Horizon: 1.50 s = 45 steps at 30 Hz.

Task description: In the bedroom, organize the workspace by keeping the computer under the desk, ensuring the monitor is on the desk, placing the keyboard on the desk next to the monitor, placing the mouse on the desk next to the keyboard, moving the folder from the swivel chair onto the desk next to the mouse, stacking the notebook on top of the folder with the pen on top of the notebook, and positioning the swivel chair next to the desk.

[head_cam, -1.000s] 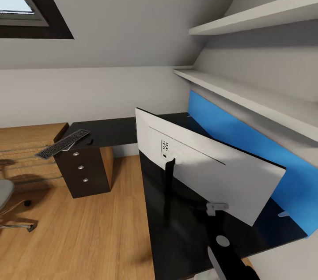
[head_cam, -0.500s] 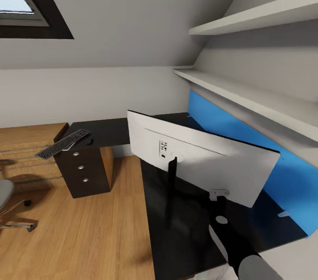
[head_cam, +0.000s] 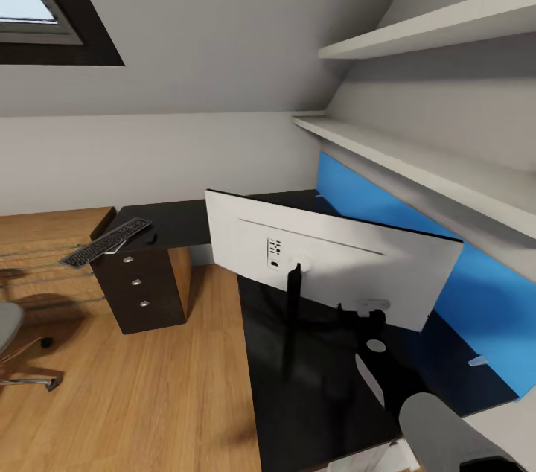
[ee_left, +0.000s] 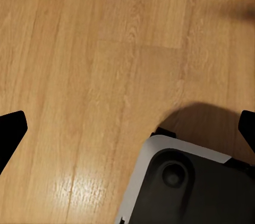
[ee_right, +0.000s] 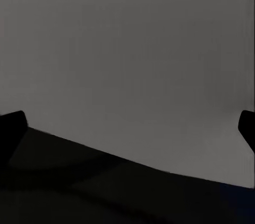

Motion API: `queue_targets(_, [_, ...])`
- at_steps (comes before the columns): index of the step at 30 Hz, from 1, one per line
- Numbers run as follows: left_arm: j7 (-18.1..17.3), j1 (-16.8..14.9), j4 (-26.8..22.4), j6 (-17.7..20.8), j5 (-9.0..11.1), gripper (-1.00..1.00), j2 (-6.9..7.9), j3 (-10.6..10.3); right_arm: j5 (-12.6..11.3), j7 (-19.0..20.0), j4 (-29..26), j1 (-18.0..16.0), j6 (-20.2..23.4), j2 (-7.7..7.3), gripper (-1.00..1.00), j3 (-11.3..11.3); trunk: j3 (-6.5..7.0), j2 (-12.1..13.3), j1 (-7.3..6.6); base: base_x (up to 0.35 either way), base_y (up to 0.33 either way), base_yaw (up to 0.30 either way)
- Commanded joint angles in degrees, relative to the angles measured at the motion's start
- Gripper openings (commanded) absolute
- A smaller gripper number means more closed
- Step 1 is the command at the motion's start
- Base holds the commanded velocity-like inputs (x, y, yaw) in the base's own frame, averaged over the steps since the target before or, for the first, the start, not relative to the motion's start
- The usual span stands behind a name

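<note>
Head view — right gripper point(head_cam: 370, 308) at monitor point(head_cam: 327, 256)

I count: one monitor point(head_cam: 327, 263), one keyboard point(head_cam: 105, 242), one desk point(head_cam: 298, 397), three round knobs point(head_cam: 136, 282) on drawer unit, two wall shelves point(head_cam: 417, 159), one skylight point(head_cam: 45, 10), one chair point(head_cam: 15, 345) at left edge.

Grey-sleeved right arm point(head_cam: 439, 423) with black wrist, black-tipped jaws
</note>
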Motion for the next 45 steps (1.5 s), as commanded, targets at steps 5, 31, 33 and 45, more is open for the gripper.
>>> queue_targets(5, [0.0, 0.0, 0.0, -0.2, -0.1, 1.0, -0.08, 0.1, -0.2, -0.5, 0.3, -1.1, -0.1, -1.16, 1.0, 0.4, -0.13, -0.1, 0.03, 0.0, 0.0, 0.0])
queue_targets(31, [-0.1, 0.0, 0.0, -0.9, 0.0, 1.0, -0.09, 0.2, -4.5, -0.4, 5.3, -3.7, -4.1, -2.3, 1.0, -1.2, -0.13, -0.1, 0.03, -0.046, 0.041, 0.0])
queue_targets(33, [-0.1, 0.0, 0.0, -0.9, 0.0, 1.0, -0.09, 0.2, -4.5, -0.4, 5.3, -3.7, -4.2, -1.89, 1.0, -1.2, -0.13, -0.1, 0.03, -0.233, 0.208, 0.0])
queue_targets(45, [0.3, 0.0, 0.0, -0.7, 0.2, 1.0, 0.01, 0.4, -4.3, -0.3, 6.8, -3.5, -4.2, 2.69, 1.0, -1.0, -0.13, -0.1, 0.03, -0.201, 0.196, 0.0])
